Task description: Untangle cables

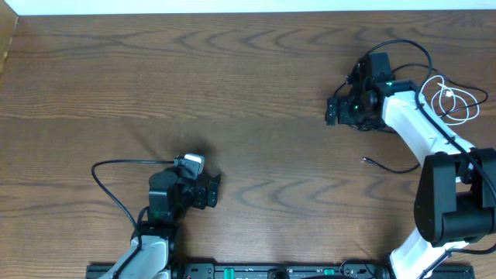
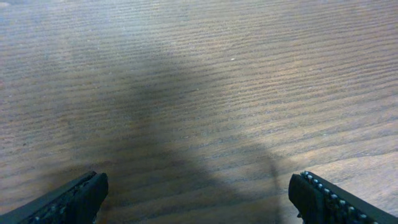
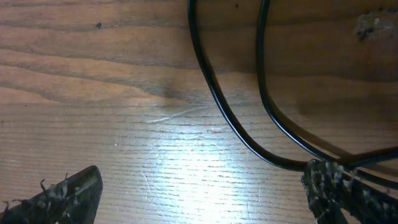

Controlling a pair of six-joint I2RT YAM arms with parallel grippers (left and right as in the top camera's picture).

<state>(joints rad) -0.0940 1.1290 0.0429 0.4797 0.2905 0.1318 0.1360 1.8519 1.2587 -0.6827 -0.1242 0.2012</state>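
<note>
Little seems done — the white cable (image 1: pixel 452 101) looks crossed with the black cable (image 1: pixel 385 167) beside the right arm, while the left tool (image 2: pixel 196 193) and right tool (image 3: pixel 202 186) stand apart, empty.

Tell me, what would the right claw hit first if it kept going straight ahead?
Probably the black cable: two strands of it lie on the table just ahead of the right gripper, between its open jaws. Depth is unclear.
</note>
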